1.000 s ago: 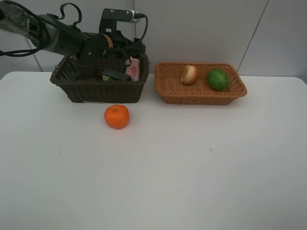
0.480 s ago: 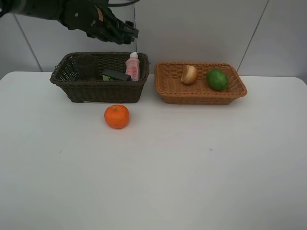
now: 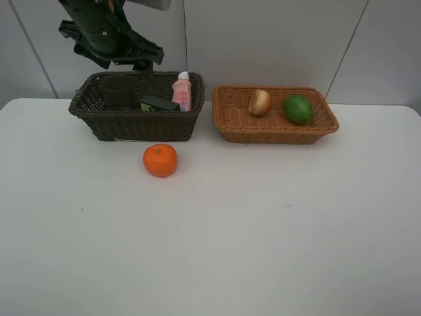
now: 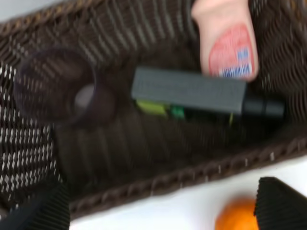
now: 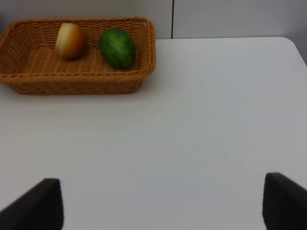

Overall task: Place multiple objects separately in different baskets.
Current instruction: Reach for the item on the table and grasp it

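White table (image 3: pixel 263 230): two baskets (image 3: pixel 136 105), mandarin (image 3: pixel 160 160).

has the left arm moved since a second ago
Yes. The left gripper was just above the right end of the dark brown basket; now it is raised above the basket's back rim, fingers open and empty.

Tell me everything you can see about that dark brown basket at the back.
The dark brown basket is rectangular, woven from wicker-like strands, with deep walls and a thick braided rim. It stands upright on the white table, beside the lighter basket but apart from it. Inside are a translucent cup standing open end up, a dark bottle lying flat and a pink bottle at one end. The mandarin lies just outside, not touching.
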Controlling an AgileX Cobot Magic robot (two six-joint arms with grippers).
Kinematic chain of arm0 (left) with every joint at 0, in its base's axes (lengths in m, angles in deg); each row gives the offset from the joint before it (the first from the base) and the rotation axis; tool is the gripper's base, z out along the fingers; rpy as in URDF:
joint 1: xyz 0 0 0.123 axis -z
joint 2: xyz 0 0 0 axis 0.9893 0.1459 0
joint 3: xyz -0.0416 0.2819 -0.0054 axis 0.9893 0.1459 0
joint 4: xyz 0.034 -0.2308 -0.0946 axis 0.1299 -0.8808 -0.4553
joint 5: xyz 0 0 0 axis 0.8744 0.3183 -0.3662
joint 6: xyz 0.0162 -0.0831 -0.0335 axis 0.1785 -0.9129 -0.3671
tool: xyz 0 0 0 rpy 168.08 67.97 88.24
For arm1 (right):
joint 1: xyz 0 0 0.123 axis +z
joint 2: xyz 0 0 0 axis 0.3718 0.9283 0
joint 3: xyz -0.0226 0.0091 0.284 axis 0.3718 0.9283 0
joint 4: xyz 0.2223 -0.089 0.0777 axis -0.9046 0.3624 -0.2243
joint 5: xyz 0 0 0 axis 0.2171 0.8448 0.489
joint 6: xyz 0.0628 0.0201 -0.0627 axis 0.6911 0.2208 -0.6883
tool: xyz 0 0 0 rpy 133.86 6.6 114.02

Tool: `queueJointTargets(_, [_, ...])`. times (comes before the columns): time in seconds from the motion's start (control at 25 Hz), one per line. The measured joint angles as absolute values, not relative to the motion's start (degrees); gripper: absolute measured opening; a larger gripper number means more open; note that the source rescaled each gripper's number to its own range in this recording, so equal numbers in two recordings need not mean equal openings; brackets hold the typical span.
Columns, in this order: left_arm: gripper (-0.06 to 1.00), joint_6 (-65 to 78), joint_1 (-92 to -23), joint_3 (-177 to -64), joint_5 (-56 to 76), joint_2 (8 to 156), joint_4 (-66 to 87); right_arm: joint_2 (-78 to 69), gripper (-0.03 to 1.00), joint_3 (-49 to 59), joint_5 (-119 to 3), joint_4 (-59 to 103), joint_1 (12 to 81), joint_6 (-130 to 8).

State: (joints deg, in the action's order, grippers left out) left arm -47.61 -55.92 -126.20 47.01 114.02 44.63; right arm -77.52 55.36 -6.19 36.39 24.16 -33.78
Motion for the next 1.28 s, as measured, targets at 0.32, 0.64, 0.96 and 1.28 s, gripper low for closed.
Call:
queueJointTargets(0.32, [1.0, -44.51, -52.18, -126.2, 57.81, 111.08, 43.13, -77.52, 0.83, 55.36, -6.19, 36.39, 24.16, -33.78])
queueJointTargets(0.64, [1.0, -28.73, -48.21, -125.13, 68.13, 110.98, 41.85, -77.52, 0.83, 55.36, -6.19, 36.39, 24.16, -33.78])
queueJointTargets(0.96, [1.0, -20.83, -48.07, -121.64, 63.14, 110.91, 36.52, -77.52, 0.83, 55.36, -6.19, 36.39, 24.16, -33.78])
queueJointTargets(1.28, [1.0, -15.88, -48.07, -116.93, 60.24, 110.91, 33.08, -77.52, 0.83, 55.36, -6.19, 36.39, 24.16, -33.78])
